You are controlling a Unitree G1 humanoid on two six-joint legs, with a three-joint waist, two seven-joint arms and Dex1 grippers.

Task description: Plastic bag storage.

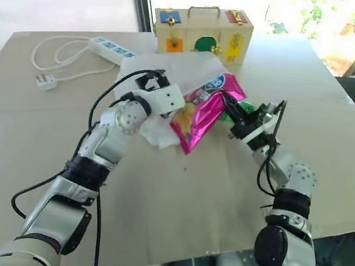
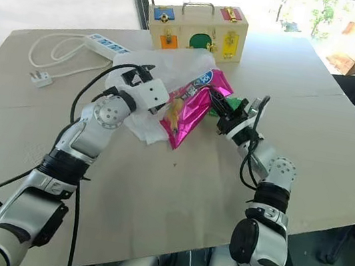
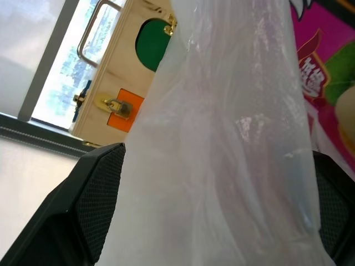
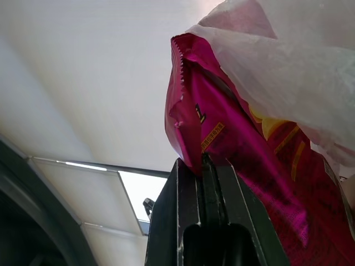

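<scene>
You can't read the lettering on the shiny pink chips packet (image 1: 200, 118). Your right gripper (image 1: 226, 103), angled up from the beige table (image 1: 221, 200), is clamped shut on the packet's edge. Your left gripper (image 1: 157, 84) reaches level, fingers (image 3: 83, 205) spread wide around the translucent white plastic bag (image 3: 233, 166), which lies mid-table against the packet.

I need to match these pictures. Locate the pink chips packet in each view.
Left eye view: pink chips packet mid-table, between the arms.
Right eye view: centre, beside the plastic bag.
Left wrist view: pink strip at the edge behind the bag.
Right wrist view: its sealed edge is pinched by the right gripper.
Shared landmark: the wooden latch box.
</scene>
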